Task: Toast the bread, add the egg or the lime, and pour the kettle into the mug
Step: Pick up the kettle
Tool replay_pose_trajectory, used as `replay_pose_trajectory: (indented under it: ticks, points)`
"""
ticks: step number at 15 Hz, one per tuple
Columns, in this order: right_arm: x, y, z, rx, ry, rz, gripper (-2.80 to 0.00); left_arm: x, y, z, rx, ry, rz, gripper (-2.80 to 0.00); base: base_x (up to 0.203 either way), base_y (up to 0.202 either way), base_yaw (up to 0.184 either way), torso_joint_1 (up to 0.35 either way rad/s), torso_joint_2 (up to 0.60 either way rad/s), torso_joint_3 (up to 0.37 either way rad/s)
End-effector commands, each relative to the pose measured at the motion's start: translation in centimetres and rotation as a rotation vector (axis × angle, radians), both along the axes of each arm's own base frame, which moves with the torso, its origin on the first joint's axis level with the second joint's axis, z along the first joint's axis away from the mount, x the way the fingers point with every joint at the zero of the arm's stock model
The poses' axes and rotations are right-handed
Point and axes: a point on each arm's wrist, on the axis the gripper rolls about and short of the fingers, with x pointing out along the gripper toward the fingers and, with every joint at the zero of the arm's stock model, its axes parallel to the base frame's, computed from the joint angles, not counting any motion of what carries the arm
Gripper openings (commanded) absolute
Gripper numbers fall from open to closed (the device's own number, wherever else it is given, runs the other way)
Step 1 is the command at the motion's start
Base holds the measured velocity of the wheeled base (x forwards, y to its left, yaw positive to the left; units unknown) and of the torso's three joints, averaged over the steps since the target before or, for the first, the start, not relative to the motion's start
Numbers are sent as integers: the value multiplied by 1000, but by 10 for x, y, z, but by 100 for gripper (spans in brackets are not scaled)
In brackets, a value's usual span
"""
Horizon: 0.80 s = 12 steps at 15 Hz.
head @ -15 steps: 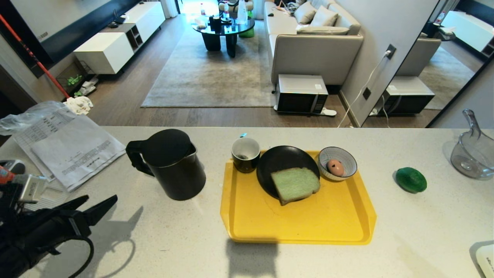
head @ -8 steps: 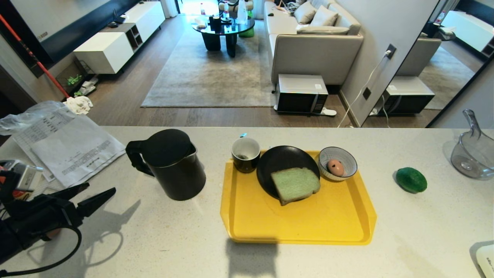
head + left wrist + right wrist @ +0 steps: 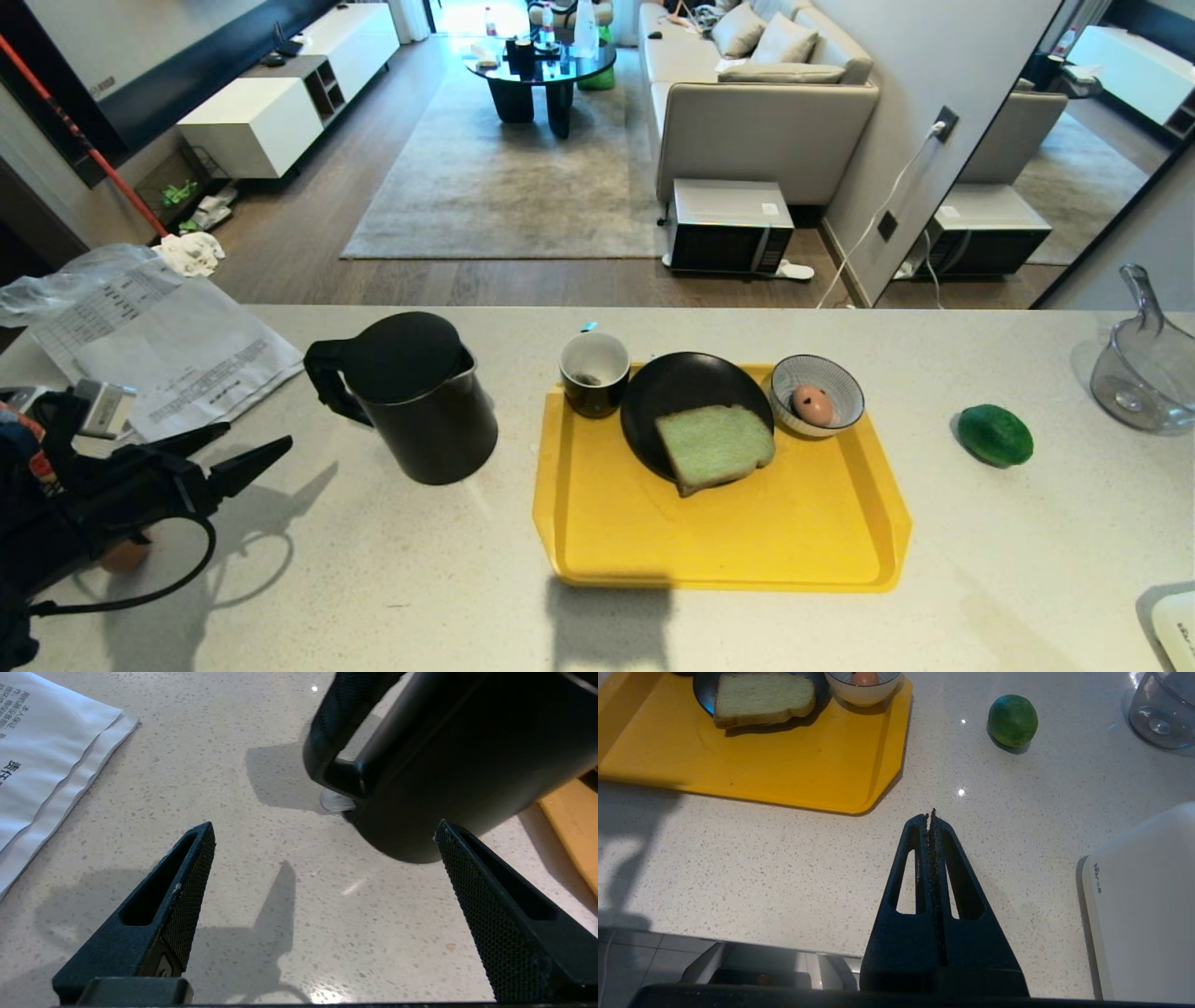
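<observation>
Kettle point(image 3: 411, 397) — upright (countertop point(image 3: 373, 579))

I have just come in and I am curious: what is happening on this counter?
The robot's left claw is open and empty, low over the counter, pointing at the kettle handle. The bread lies on a black plate, the egg in a bowl on the yellow tray. The right claw is parked, shut.

Blk kettle point(image 3: 411, 397), yellow tray point(image 3: 803, 551), green lime point(image 3: 995, 435).
</observation>
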Motion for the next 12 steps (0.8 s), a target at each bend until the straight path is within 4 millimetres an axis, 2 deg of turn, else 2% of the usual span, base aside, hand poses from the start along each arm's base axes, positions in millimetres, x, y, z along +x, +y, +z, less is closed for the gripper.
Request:
replay_pose_trajectory:
  ticks: [1, 4, 8, 12]
  points:
    - [0, 0, 0, -1, 2, 1, -280, 15, 7, -8, -1, 1, -3, 0, 0, 0, 0, 0, 0, 0]
    - [0, 0, 0, -1, 2, 1, -280, 31, 11, -12, 6, -13, -12, 0, 0, 0, 0, 0, 0, 0]
    - [0, 0, 0, -1, 2, 1, -280, 52, 5, -13, 17, -39, -56, 0, 0, 0, 0, 0, 0, 0]
    - [0, 0, 0, -1, 2, 1, -280, 68, 6, -7, 35, -86, -76, 0, 0, 0, 0, 0, 0, 0]
